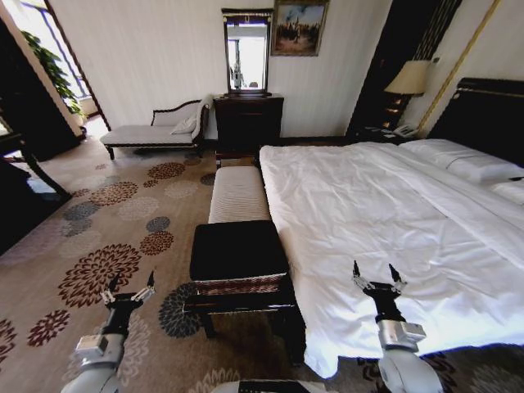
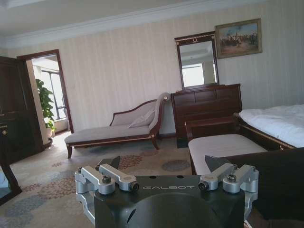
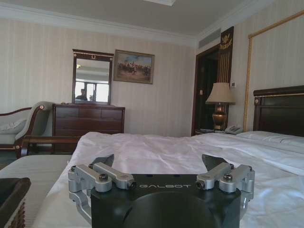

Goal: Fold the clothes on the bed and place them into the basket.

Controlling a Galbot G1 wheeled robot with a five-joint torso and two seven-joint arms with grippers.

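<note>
My left gripper (image 1: 129, 288) hovers over the patterned carpet (image 1: 106, 213), fingers spread and grasping nothing. My right gripper (image 1: 377, 276) hangs over the foot of the white bed (image 1: 368, 213), fingers likewise released. The wicker basket (image 1: 237, 254) stands between them, beside the bed.

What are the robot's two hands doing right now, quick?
Left gripper: open, holding nothing, over the carpet.
Right gripper: open, holding nothing, at the bed's edge.

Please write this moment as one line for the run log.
left end effector: open, above carpet | right end effector: open, at bed corner | basket: between them
</note>
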